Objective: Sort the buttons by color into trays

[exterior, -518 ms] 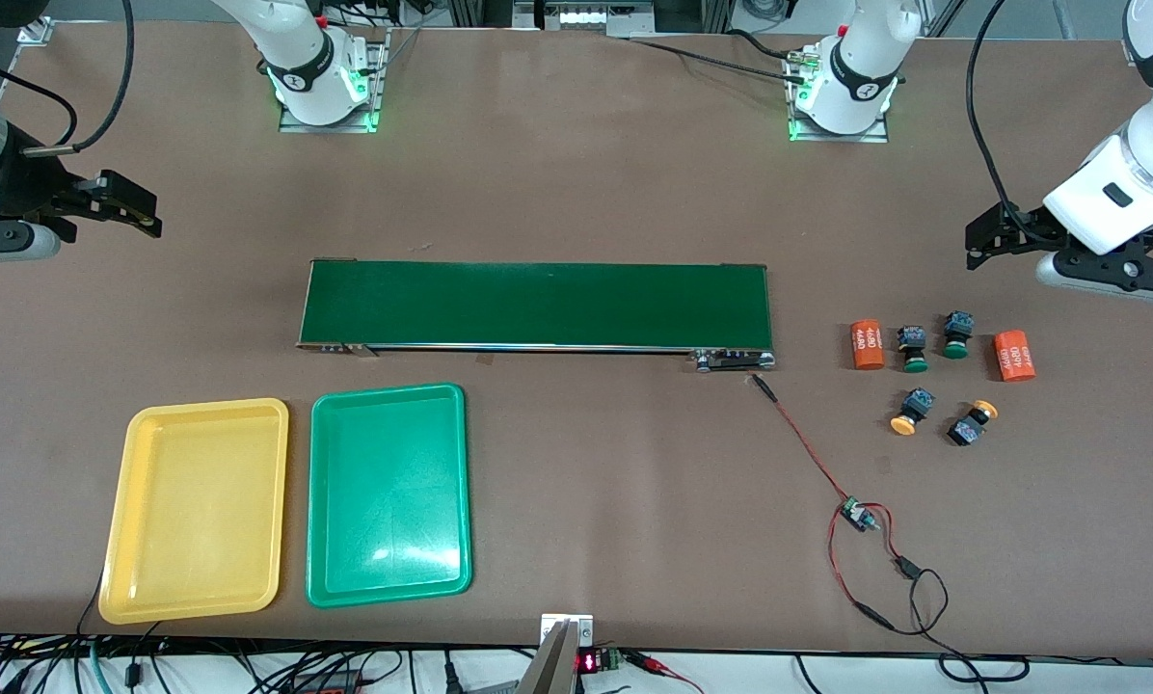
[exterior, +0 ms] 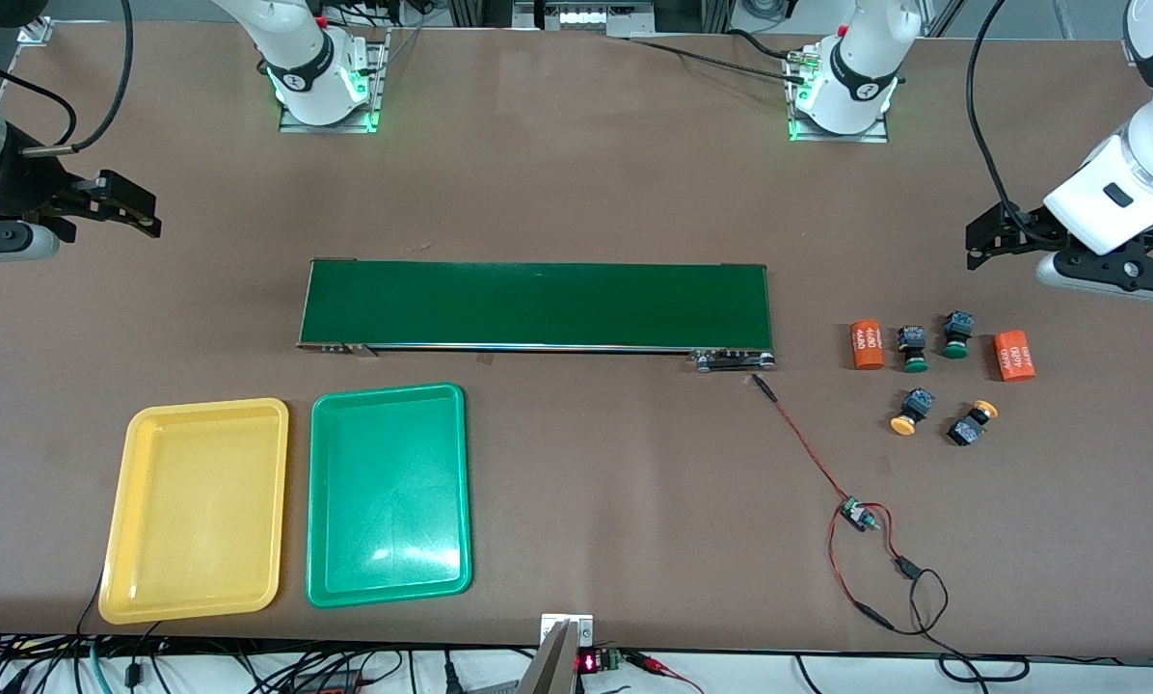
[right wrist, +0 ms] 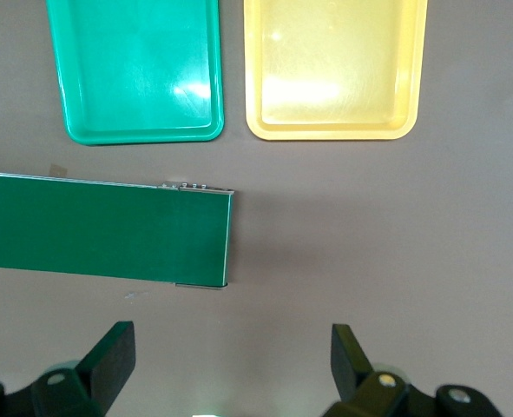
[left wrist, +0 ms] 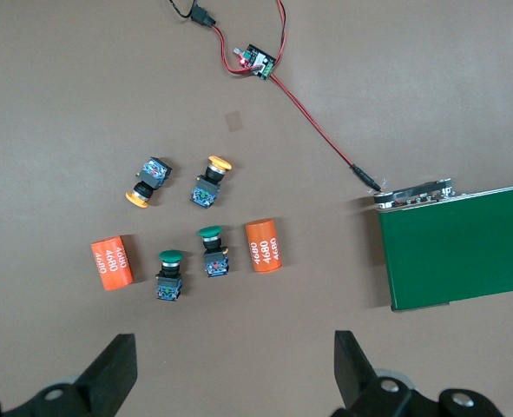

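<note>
Four buttons lie on the table toward the left arm's end: two green-capped (exterior: 913, 349) (exterior: 956, 334) and two yellow-capped (exterior: 911, 411) (exterior: 972, 422). The left wrist view shows the green ones (left wrist: 170, 274) (left wrist: 213, 250) and the yellow ones (left wrist: 147, 180) (left wrist: 211, 181). The yellow tray (exterior: 196, 511) (right wrist: 334, 65) and green tray (exterior: 388, 493) (right wrist: 134, 69) lie empty side by side toward the right arm's end. My left gripper (exterior: 991, 239) (left wrist: 232, 373) is open and empty over bare table beside the buttons. My right gripper (exterior: 128, 207) (right wrist: 230, 360) is open and empty over bare table by the conveyor's end.
A long dark-green conveyor belt (exterior: 535, 305) (left wrist: 464, 248) (right wrist: 100, 230) lies mid-table. Two orange numbered cylinders (exterior: 866, 345) (exterior: 1013, 356) flank the green buttons. A red wire with a small controller board (exterior: 858, 516) (left wrist: 258, 61) runs from the belt's end to the table's front edge.
</note>
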